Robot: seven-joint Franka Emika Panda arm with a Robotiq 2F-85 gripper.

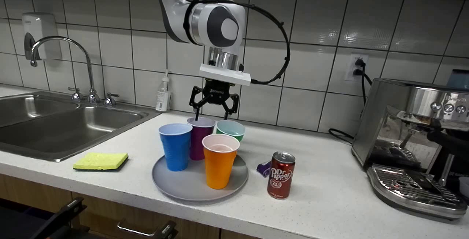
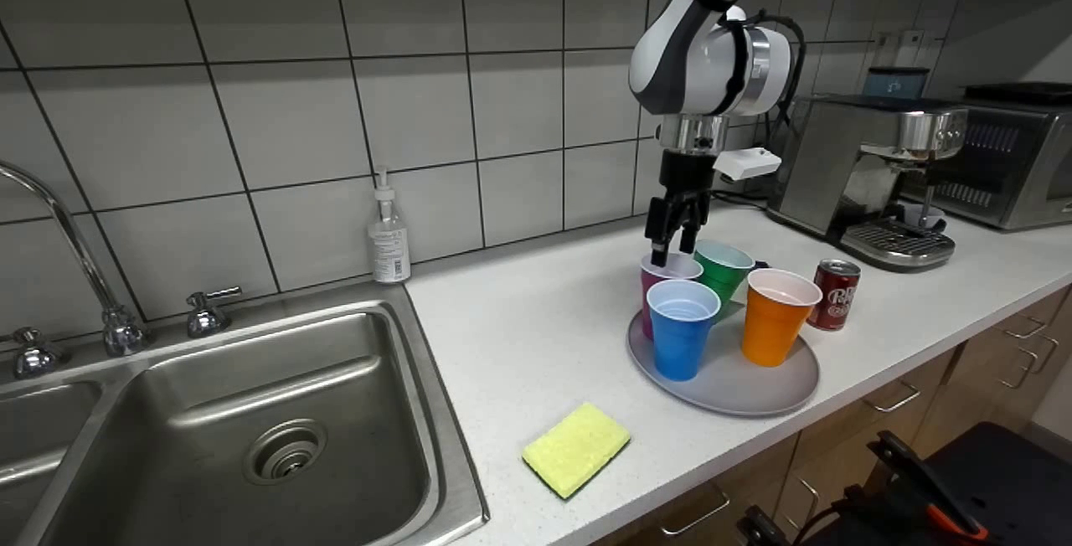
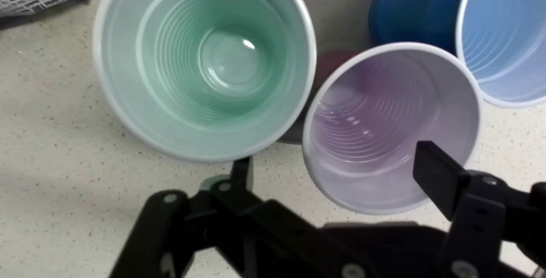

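1. On the speckled white countertop [image 1: 329,198]: inspection area. Dial convention: 6 o'clock at the front edge, as read in an exterior view.
2. Boxy silver metal coffee machine [image 1: 384,132]: toward 3 o'clock, well apart from the work.
3. Round flat grey plate [image 1: 187,187]: centre of the dial.
4. Black two-fingered gripper [image 1: 211,118]: above 12 to 1 o'clock. Fingers spread; nothing seen pinched. Recommend slow, small movements at this height.
5. White-lined purple plastic cup [image 1: 199,140]: at 12 o'clock, below the gripper. In the wrist view, one black fingertip [image 3: 439,175] lies over or within its mouth; depth cannot be determined. Vertical travel is judged soundest, since a sideways drag could hook the rim and tip the cup.
6. White-lined green plastic cup [image 1: 231,129]: at 1 o'clock, just beside the purple cup. The opposite finger shows just outside its rim; contact cannot be confirmed. Watch this rim as closely as the other.
7. Ribbed blue plastic cup [image 1: 176,147] at 10 o'clock; orange plastic cup [image 1: 221,162] at 4 o'clock. Both judged light and easily toppled; keep wrist rotation small near them.
8. Red metal soda can [image 1: 281,175]: upright, just off the plate at 3 o'clock.
9. Glossy purple wrapper [image 1: 263,168]: between plate and can, nearer the can.
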